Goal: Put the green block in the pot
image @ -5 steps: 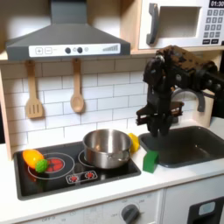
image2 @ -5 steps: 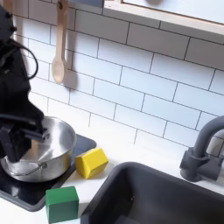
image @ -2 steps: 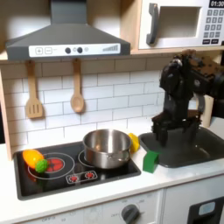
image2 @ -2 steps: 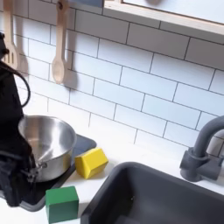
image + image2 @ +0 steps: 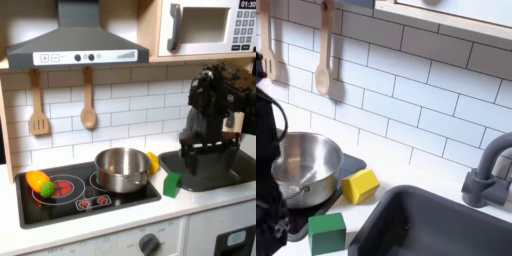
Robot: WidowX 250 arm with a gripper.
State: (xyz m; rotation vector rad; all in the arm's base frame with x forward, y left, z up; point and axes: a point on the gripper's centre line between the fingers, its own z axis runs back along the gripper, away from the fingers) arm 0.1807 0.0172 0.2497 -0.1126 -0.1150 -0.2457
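Note:
The green block (image 5: 172,184) (image 5: 327,232) lies on the white counter between the stove and the sink, untouched. To its left in both exterior views stands the silver pot (image 5: 121,168) (image 5: 301,167) on the stove top, with nothing green inside. My gripper (image 5: 212,152) hangs over the sink in the first exterior view, up and to the right of the block, its fingers spread apart and holding nothing. Part of the black arm (image 5: 266,150) shows at the second exterior view's left edge, in front of the pot.
A yellow toy piece (image 5: 152,160) (image 5: 360,185) lies just behind the block, by the pot. An orange toy with a green ball (image 5: 40,183) sits on the left burner. The sink (image 5: 222,168) (image 5: 446,222) and faucet (image 5: 486,175) are to the right. Wooden utensils (image 5: 88,102) hang on the wall.
The arm has swung to the right in the first exterior view, from beside the pot to over the sink, and lowered slightly. Block and pot stayed put.

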